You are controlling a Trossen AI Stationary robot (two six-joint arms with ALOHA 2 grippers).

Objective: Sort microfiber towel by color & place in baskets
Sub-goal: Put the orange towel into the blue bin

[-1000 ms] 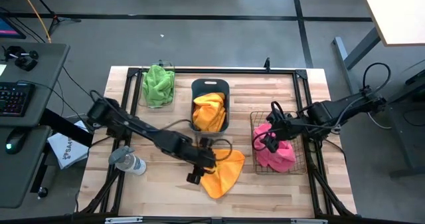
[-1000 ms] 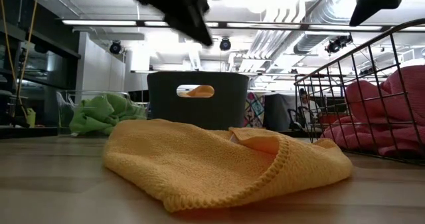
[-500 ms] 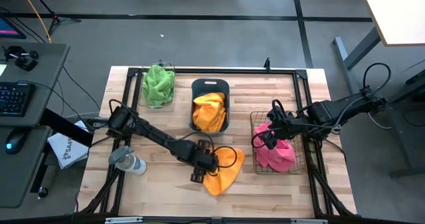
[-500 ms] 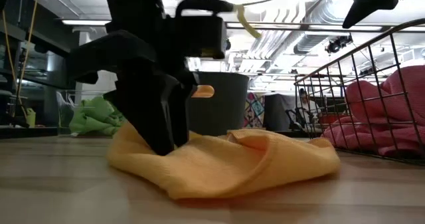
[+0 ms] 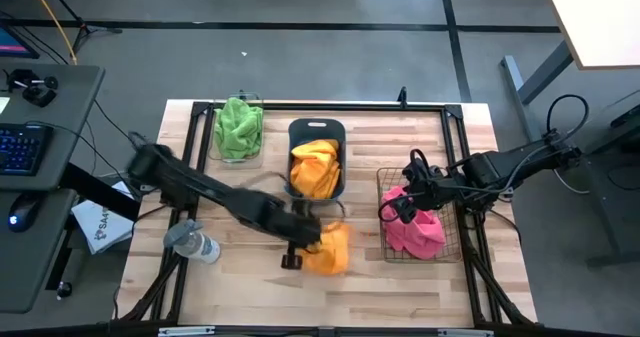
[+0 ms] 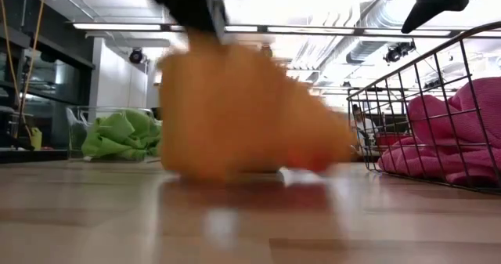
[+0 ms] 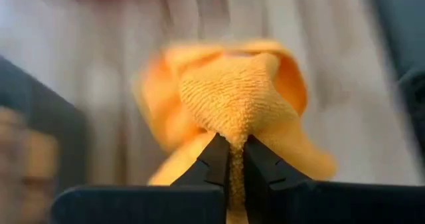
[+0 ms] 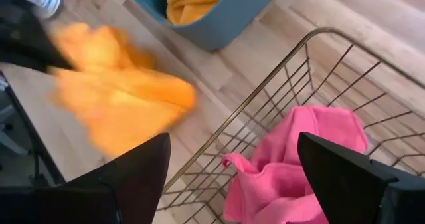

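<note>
Starting at your left, the clear bin (image 5: 238, 129) held green towels (image 5: 239, 125). Next came the teal tub (image 5: 317, 159), with orange towels (image 5: 314, 169) inside. In front of it your left gripper (image 7: 230, 159) had its jaws pinched tight on a fold of the loose orange towel (image 5: 328, 250), which hung bunched above the table (image 5: 400, 277). At your right, the right gripper (image 5: 398, 209) hovered over the wire basket (image 5: 440, 247) and its pink towels (image 5: 415, 232), fingers spread wide and empty.

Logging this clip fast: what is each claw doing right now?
Left claw: closed on the orange towel, lifting it off the table.
Right claw: open, empty, above the wire basket.
</note>
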